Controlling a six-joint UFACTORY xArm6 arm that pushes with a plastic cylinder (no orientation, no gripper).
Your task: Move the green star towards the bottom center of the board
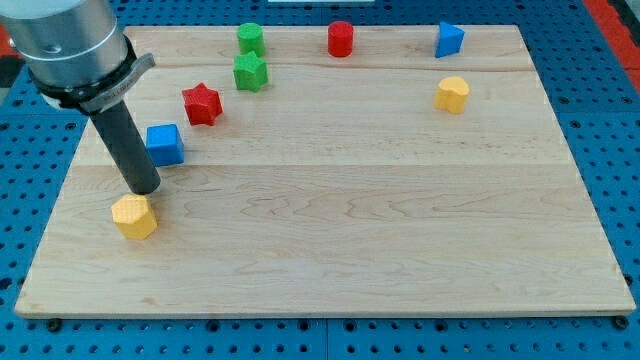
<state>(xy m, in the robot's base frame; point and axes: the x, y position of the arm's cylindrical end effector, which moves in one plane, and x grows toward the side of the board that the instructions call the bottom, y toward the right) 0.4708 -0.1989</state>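
The green star (250,72) lies near the view's top, left of centre, just below a green cylinder (250,39). My tip (144,190) is far from it, at the view's left, just above a yellow block (134,216) and just left of and below a blue cube (164,144). A red star (202,104) lies between the blue cube and the green star.
A red cylinder (341,39) and a blue triangular block (449,40) sit along the view's top. A yellow heart-like block (452,94) lies at the right. The wooden board (400,230) rests on a blue pegboard table.
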